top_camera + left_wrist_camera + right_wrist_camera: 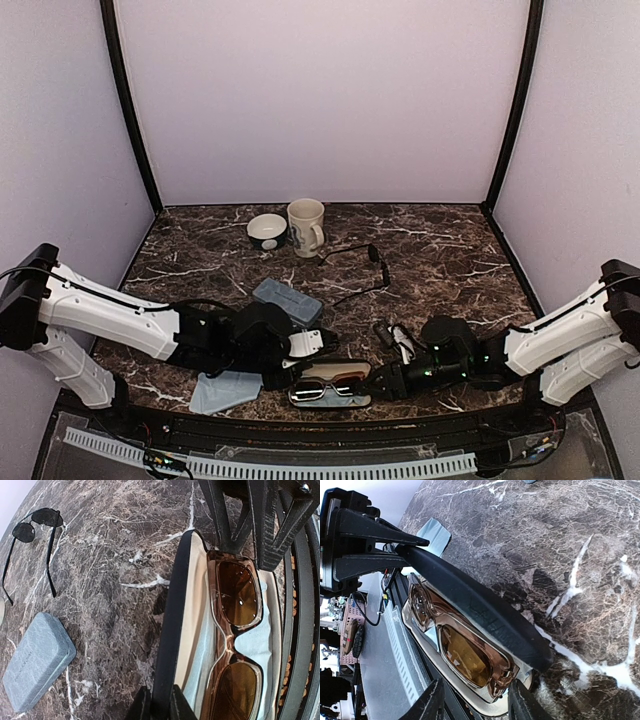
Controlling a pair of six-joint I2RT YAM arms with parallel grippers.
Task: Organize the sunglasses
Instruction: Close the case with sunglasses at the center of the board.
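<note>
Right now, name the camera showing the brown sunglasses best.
Left wrist: both lenses of the brown sunglasses face it, inside the black case. Right wrist sees them slanted beside the lid; top view shows them small.

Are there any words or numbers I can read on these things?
None can be read.
Grey-blue rectangular hard case: a small stamped line along one edge, too blurred to read.
Black oval case, cream mug, brown squarish sunglasses: no words seen.

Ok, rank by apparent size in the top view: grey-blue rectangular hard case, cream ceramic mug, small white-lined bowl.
grey-blue rectangular hard case
cream ceramic mug
small white-lined bowl
The last two sit farther back; true sizes unsure.
</note>
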